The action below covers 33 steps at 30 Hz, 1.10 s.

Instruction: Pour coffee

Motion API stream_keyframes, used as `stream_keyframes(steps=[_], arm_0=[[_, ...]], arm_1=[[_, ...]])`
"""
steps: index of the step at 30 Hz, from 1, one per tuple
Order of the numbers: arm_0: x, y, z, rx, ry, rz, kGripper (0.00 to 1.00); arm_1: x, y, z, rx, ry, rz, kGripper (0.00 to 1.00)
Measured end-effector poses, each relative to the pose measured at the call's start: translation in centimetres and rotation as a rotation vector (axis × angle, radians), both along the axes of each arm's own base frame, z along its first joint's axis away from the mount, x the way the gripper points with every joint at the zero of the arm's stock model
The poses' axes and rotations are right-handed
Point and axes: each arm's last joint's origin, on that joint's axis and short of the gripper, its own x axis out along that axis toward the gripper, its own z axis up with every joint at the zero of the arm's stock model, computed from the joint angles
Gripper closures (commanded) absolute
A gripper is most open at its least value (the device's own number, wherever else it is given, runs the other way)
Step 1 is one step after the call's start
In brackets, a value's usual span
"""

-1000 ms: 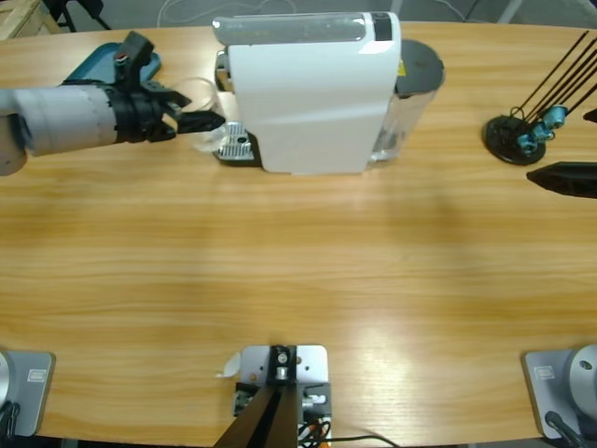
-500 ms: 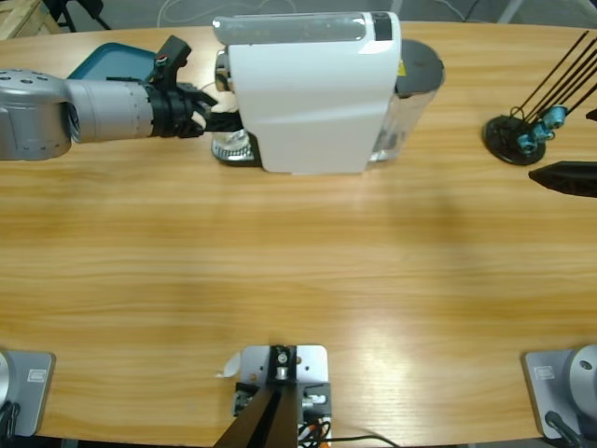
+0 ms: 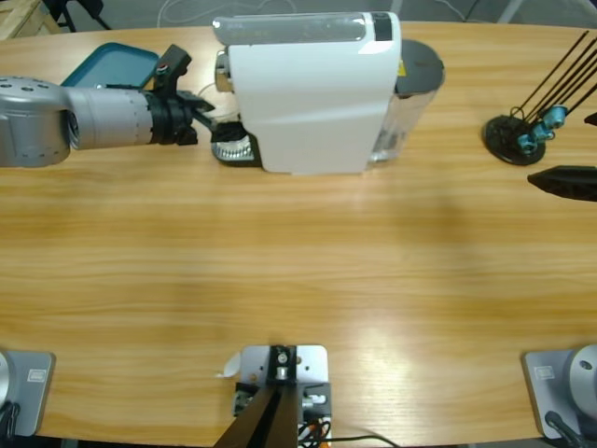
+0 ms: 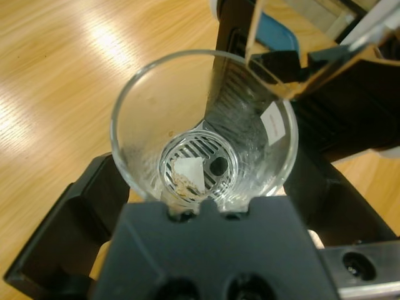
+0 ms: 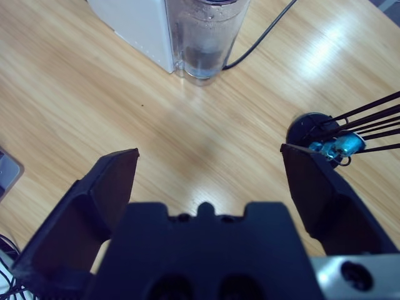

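Note:
A clear glass tumbler (image 4: 203,125) stands on the metal drip grate (image 3: 233,147) at the left end of the white coffee machine (image 3: 308,93). Through its base I see the grate's slots and a thin brownish trace of coffee (image 4: 183,185). My left gripper (image 4: 203,181) reaches in from the left (image 3: 207,117). It is open, with one jaw on each side of the tumbler. My right gripper (image 5: 209,169) is open and holds nothing above the table. It shows as a black tip (image 3: 564,177) at the right edge.
A teal tray (image 3: 107,63) lies behind my left arm. A black stand with thin rods and a blue piece (image 3: 518,135) sits at the right (image 5: 325,140). The machine's water tank (image 5: 206,37) and its black cable (image 5: 262,37) are at its right end.
My left arm carried the tumbler right to the drip grate, then drew back slightly to the left. The right gripper has not moved.

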Motion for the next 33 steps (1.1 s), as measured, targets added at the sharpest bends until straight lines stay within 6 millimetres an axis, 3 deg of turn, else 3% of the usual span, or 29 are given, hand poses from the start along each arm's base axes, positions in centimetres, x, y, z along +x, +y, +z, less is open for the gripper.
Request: stream_keyframes(steps=[4,8,13,23,33], arm_0=[[-1.2,0.4,0.3,0.011,0.013,-0.013,0.000],[-3.4,0.8,1.9,0.019,0.023,-0.047,0.000],[-5.8,2.7,3.3,0.068,0.036,-0.024,0.000],[-7.1,4.0,4.5,0.081,0.044,0.030,0.007],[-16.1,5.1,7.9,0.202,-0.092,-0.039,0.018]], arm_1=[[0.0,0.0,-0.2,-0.001,0.001,0.000,0.000],[0.1,0.0,-0.2,0.002,-0.004,0.000,0.000],[0.1,0.1,-0.2,0.002,-0.007,0.002,0.000],[-0.5,-0.3,0.1,0.011,-0.021,0.002,0.004],[-1.3,-0.8,0.4,0.023,-0.041,0.002,0.009]])
